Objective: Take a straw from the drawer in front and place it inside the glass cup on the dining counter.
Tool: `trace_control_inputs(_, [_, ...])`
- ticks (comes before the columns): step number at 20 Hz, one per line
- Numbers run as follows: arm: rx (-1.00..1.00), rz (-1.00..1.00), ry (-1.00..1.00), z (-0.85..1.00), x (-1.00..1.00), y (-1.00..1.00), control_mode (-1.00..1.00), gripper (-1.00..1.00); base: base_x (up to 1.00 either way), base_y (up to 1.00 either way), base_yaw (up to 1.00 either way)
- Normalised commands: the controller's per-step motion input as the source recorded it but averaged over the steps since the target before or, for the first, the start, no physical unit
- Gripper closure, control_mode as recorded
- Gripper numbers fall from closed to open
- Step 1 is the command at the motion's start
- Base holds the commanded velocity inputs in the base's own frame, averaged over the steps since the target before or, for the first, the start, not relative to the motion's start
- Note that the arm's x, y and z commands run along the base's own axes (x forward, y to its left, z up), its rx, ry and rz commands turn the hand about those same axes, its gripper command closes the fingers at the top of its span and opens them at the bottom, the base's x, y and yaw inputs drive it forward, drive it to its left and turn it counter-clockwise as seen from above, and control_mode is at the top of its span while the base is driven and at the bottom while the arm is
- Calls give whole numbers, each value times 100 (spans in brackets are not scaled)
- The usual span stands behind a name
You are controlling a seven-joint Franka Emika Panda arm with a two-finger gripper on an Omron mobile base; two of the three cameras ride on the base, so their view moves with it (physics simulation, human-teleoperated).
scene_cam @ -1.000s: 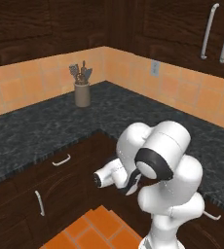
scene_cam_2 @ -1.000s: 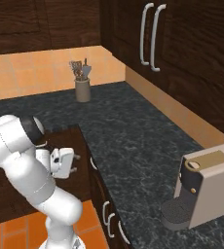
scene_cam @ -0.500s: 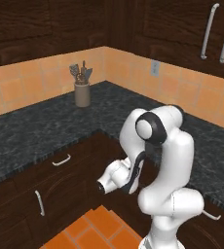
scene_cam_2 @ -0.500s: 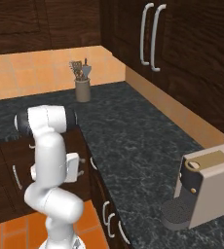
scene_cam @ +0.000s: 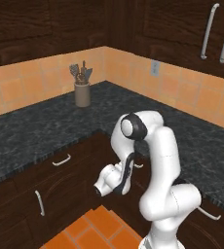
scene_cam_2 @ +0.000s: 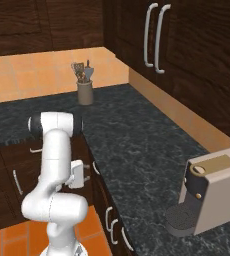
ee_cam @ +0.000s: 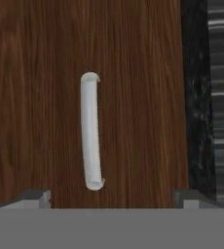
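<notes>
Left base view: the white arm folds down in front of the dark cabinets, its gripper [scene_cam: 100,187] low, facing the drawer [scene_cam: 60,163] under the black bench [scene_cam: 36,131], where a utensil holder [scene_cam: 83,94] stands.

Right base view: a coffee machine [scene_cam_2: 209,195] sits on the bench (near corner).

Hand view: the jaws stand spread wide, holding nothing, either side of the drawer's silver handle [ee_cam: 91,131], just short of it.
</notes>
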Motion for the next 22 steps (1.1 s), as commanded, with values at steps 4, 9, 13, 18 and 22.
trace_control_inputs(4, [-2, 0, 0, -35, 57, 0, -100, -100, 0, 0, 0])
trace_control_inputs(9, [0, 0, 0, -28, 63, -1, -100, -100, 0, 0, 0])
trace_control_inputs(13, [0, 0, 0, -16, 37, -12, -100, -100, 0, 0, 0])
trace_control_inputs(18, [0, 0, -1, 1, 0, -34, -100, -100, 0, 0, 0])
trace_control_inputs(22, [3, 0, -4, 24, -7, -38, -100, -100, 0, 0, 0])
